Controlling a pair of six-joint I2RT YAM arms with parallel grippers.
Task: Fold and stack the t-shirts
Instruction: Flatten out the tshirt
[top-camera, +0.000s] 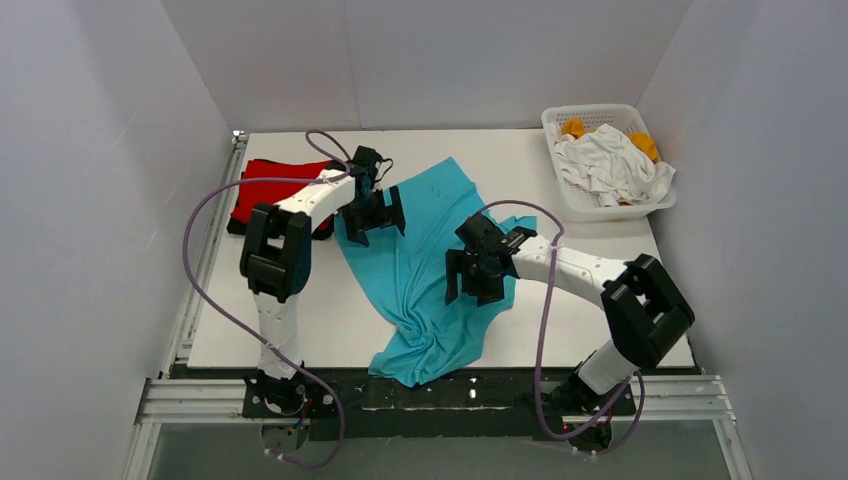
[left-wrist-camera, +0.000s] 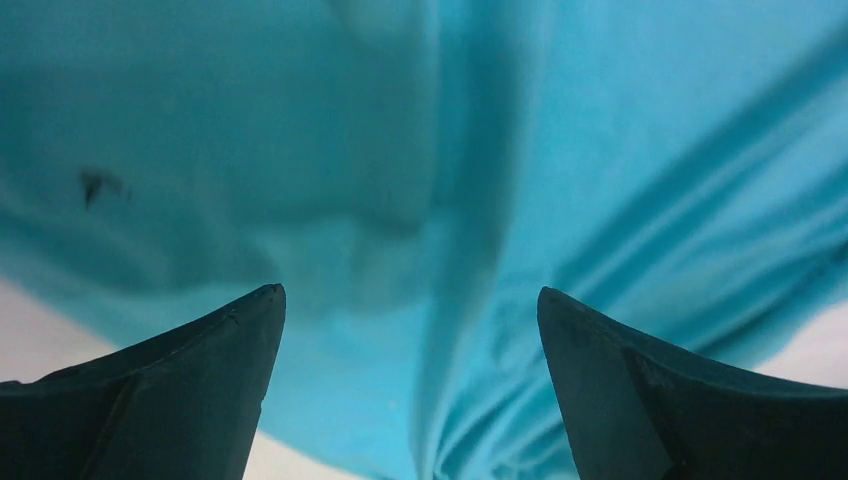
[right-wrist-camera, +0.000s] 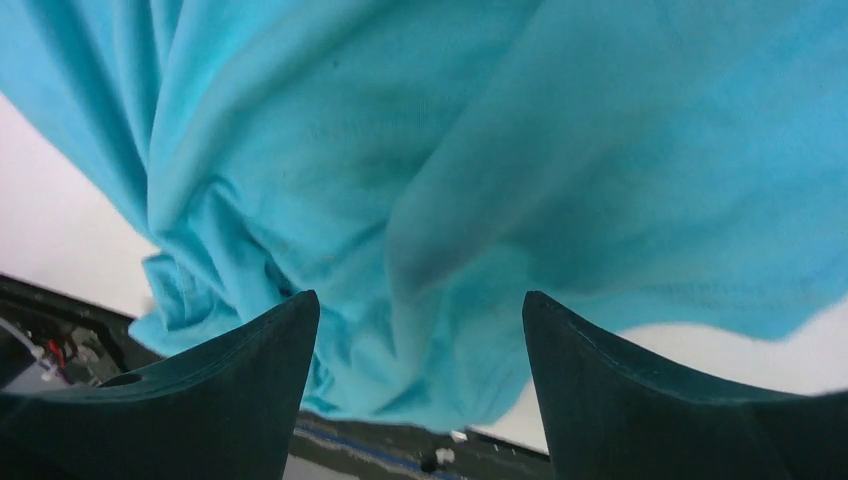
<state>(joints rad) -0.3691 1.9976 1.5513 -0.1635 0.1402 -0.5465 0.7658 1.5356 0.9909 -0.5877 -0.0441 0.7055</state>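
A turquoise t-shirt (top-camera: 430, 270) lies crumpled in the middle of the table, its lower end hanging over the front edge. My left gripper (top-camera: 372, 215) is open over its upper left part; the cloth (left-wrist-camera: 420, 200) fills the left wrist view between the spread fingers. My right gripper (top-camera: 478, 272) is open over the shirt's right side; the cloth (right-wrist-camera: 450, 180) shows between its fingers. A folded red t-shirt (top-camera: 272, 188) lies at the back left on top of a black one (top-camera: 236, 226), partly hidden by the left arm.
A white lattice basket (top-camera: 628, 205) at the back right holds white (top-camera: 610, 165) and orange (top-camera: 572, 127) shirts. White walls close in the table on three sides. The front frame rail (top-camera: 440, 392) runs under the hanging cloth.
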